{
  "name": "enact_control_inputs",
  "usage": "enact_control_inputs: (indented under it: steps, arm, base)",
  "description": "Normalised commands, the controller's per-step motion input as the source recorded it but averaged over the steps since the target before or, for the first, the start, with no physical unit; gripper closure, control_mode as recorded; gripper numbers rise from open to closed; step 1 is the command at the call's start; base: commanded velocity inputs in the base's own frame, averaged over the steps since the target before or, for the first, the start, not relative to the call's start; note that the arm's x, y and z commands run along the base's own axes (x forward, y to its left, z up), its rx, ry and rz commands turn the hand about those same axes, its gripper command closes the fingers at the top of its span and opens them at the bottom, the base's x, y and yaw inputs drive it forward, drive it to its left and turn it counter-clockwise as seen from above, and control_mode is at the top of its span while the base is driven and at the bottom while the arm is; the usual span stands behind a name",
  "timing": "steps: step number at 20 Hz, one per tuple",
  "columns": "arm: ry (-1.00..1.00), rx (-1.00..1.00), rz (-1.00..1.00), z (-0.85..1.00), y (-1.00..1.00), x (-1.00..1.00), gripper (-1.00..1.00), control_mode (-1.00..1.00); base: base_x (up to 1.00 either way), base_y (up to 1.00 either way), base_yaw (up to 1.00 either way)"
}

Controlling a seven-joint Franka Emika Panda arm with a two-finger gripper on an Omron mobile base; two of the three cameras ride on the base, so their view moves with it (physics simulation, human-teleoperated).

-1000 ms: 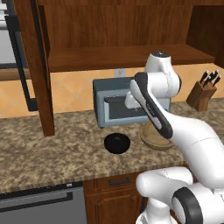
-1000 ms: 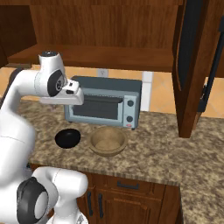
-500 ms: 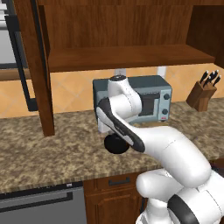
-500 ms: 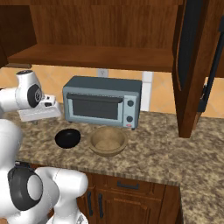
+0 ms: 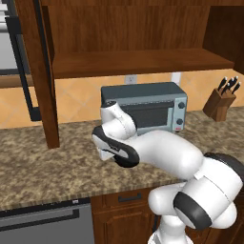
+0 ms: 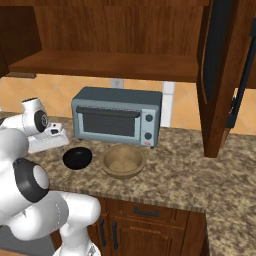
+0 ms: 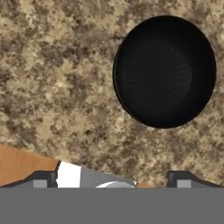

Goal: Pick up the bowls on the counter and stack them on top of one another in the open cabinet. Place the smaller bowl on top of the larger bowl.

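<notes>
The small glossy black bowl sits upright on the granite counter, with the wider tan bowl just to its right; both stand in front of the toaster oven. My hand hovers low over the counter just left of the black bowl. In the hand view the black bowl lies at the upper right, off to one side of my gripper, whose fingertips stand wide apart over bare counter. In the left base view my arm hides both bowls.
The open cabinet's wooden shelf runs above a grey-blue toaster oven. An open cabinet door hangs at the right, another door at the left. A knife block stands far right.
My arm has swung left from in front of the toaster oven and come down beside the black bowl. Neither bowl has moved.
</notes>
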Motion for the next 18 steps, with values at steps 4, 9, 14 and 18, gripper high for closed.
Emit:
enact_control_inputs:
  steps: [4,9,14,18]
  arm:
    - [0.00,-0.01,-0.02,-0.70,-0.03,0.26,-1.00,-1.00]
    - [0.00,-0.02,0.00,-0.39,0.00,0.39,-1.00,-1.00]
    - [-0.04,-0.11,0.00,-0.39,0.00,0.21,-1.00,-1.00]
    - [-0.07,-0.07,0.00,-0.19,0.00,0.21,-1.00,-1.00]
  base:
    - [0.00,0.00,0.00]
    - [0.00,0.00,0.00]
    - [0.00,0.00,0.00]
    - [0.00,0.00,0.00]
